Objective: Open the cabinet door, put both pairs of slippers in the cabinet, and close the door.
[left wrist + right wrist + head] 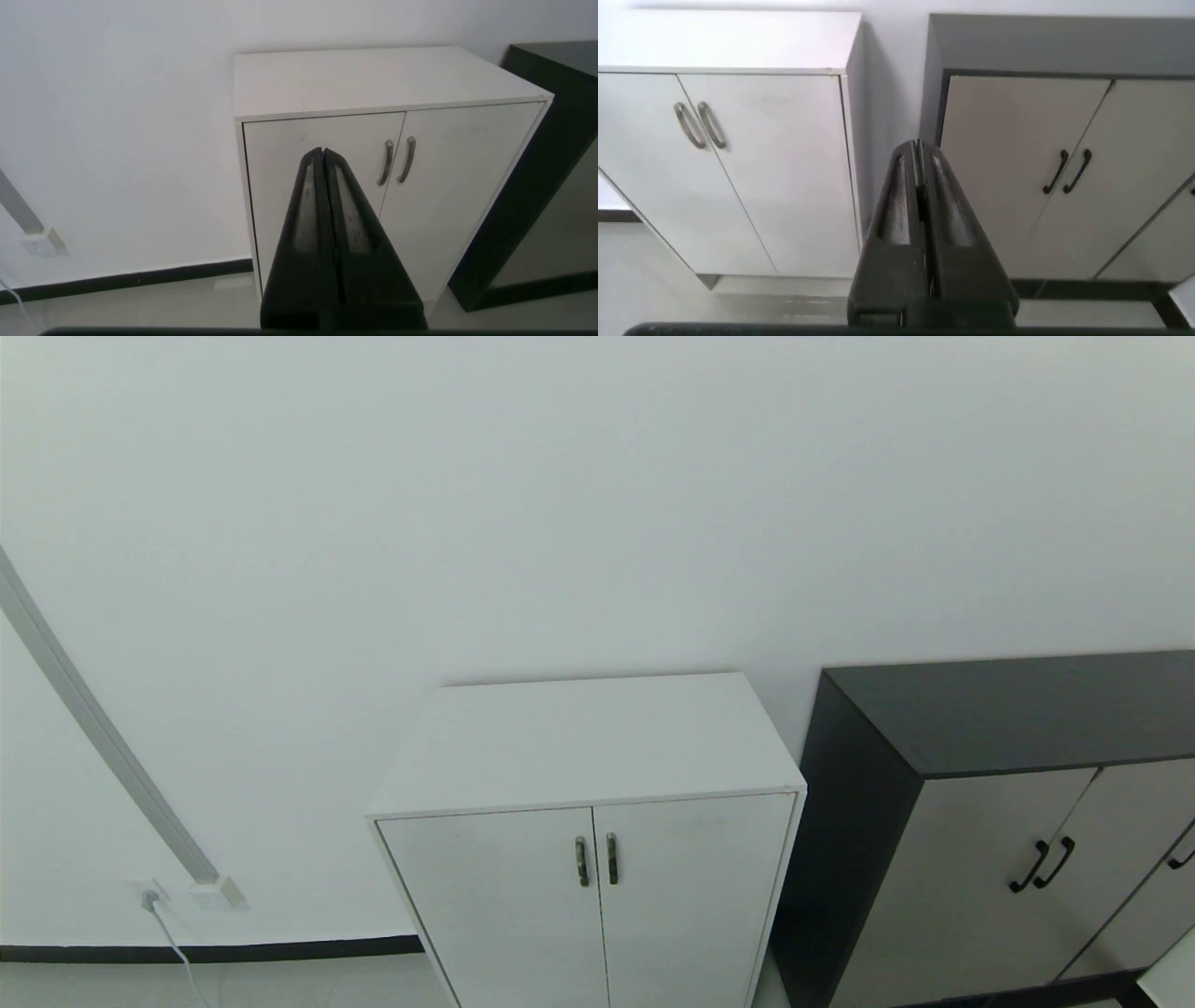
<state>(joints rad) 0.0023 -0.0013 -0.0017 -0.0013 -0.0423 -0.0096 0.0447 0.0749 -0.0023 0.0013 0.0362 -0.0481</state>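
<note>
Faces a white cabinet [588,747] standing on the floor [280,985] with its back to a plain white wall [560,504]. Finds both of its doors shut: left door [495,896] and right door [695,887] meet at the middle, with a pair of upright metal handles [582,861] just beside each other on either side of the seam.

Has a black cabinet [1008,709] just beside the white one, on its right, with pale doors also shut and curved black handles [1044,864].

Holds the left end effector [322,154] closed, fingers [304,210] pressed flat together with nothing between them, well apart from the white cabinet and pointing at its front.

Holds the right end effector [920,147] closed likewise, gripping nothing, aimed toward the narrow gap between the two cabinets.

Takes in, low on the wall to the left, a wall socket [149,894] with a grey cable [177,952] plugged in and hanging to the floor, a grey conduit [93,719] slanting up from there, and a black skirting strip [205,952] along the wall's foot.
</note>
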